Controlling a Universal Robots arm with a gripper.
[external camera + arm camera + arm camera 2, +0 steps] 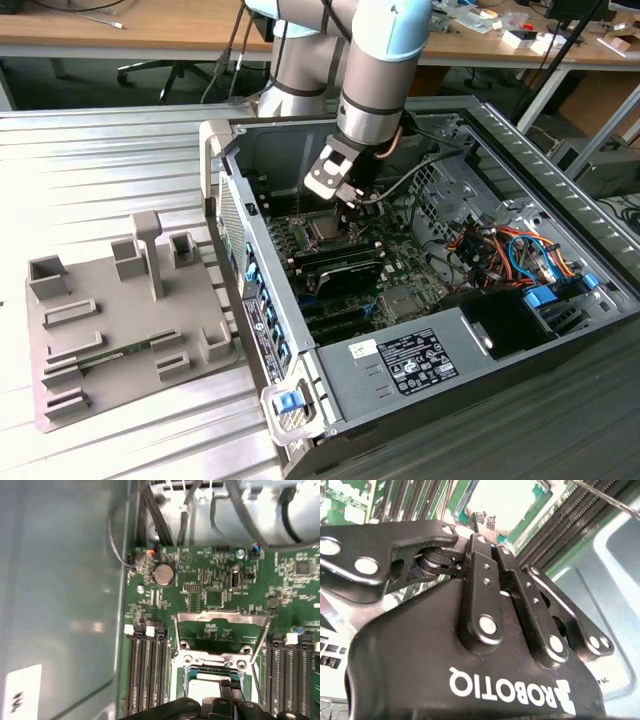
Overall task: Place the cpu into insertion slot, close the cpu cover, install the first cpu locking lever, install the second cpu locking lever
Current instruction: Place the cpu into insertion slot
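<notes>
Pincer (pixel 352 196) check, quick one: hung low inside the open computer case (pixel 560 160) on the end of the arm, pointed down at the green board. Looked pinched shut in the second wrist view, fingertips (pixel 480 519) drawn together with barely a sliver between them. Carried nothing there, as far as could be made out. Found the cpu (pixel 207 692) directly under the tips, already lying flat in the insertion slot (pixel 186 677) with its silvery top facing up. Couldn't tell whether the tips actually touched it or just hovered a hair above, so not calling that one. Saw the cpu cover (pixel 220 616) just beyond the pincer, swung up off the slot on its hinge and not yet closed, with green board visible through the cut-out centre. Noticed a thin metal lever (pixel 257 647) slanting up alongside the cover, off to one side of the pincer and clear of it. Counted rows of long black memory slots (pixel 147 675) flanking the socket on both sides of the pincer. Spotted a round coin battery (pixel 163 575) farther out, past the raised cover. Also clocked a grey parts holder (pixel 120 320) well away from the pincer, outside the case on the ribbed metal table (pixel 100 180).
</notes>
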